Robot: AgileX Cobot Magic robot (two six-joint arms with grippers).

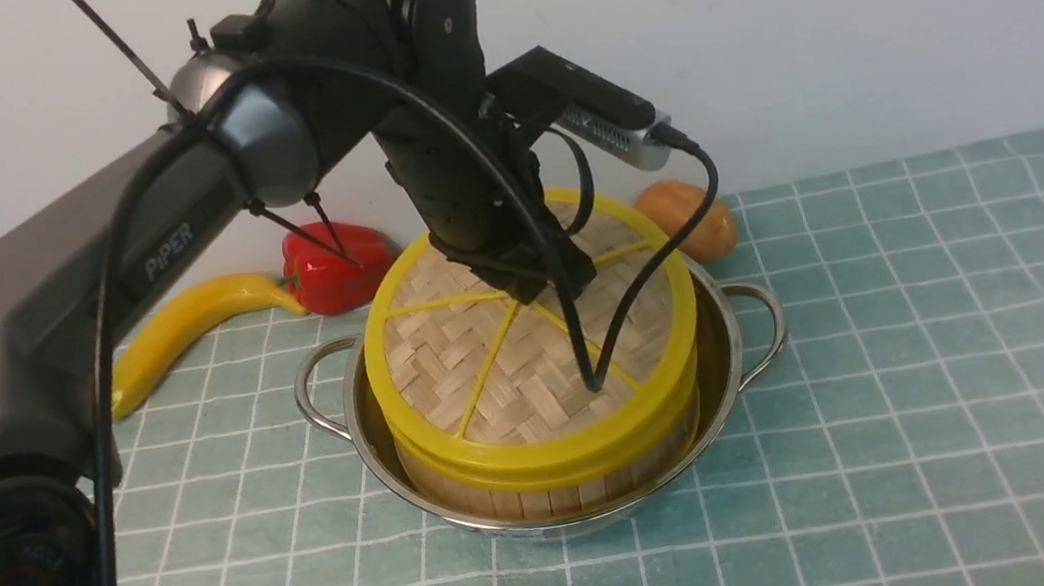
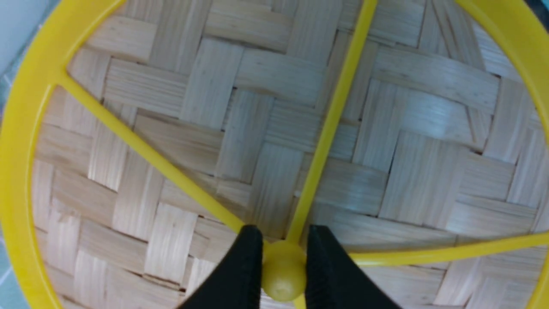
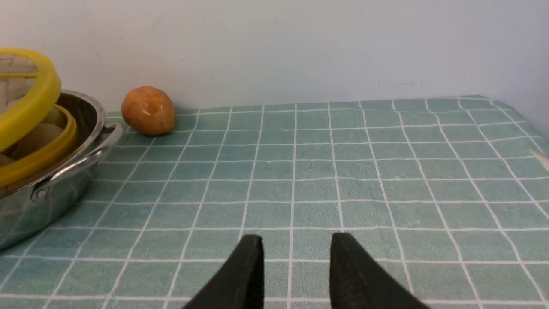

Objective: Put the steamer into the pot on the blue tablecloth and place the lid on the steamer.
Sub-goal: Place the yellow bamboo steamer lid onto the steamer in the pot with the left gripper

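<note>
Lid [image 1: 492, 368], front view: it lies on top of the steamer [image 1: 509, 498], which sits inside the pot [image 1: 732, 338] on the blue tablecloth [image 1: 897, 385]. My left jaws are down at the hub. The near rim looks seated; the far side seems to ride higher.

Left wrist view: my left jaws are closed narrowly on the yellow knob [image 2: 283, 274] where the spokes meet, one tip on either side. Grip looks centred.

Right wrist view: my right jaws stand open and hold nothing, well above the cloth, well apart from the pot. From here a gap shows between lid rim and steamer rim, so the lid is tilted, not home.

Judgement: bring the raised side down level, keeping rim over rim. Let go only once that gap closes, then lift straight up so the knob isn't dragged.
</note>
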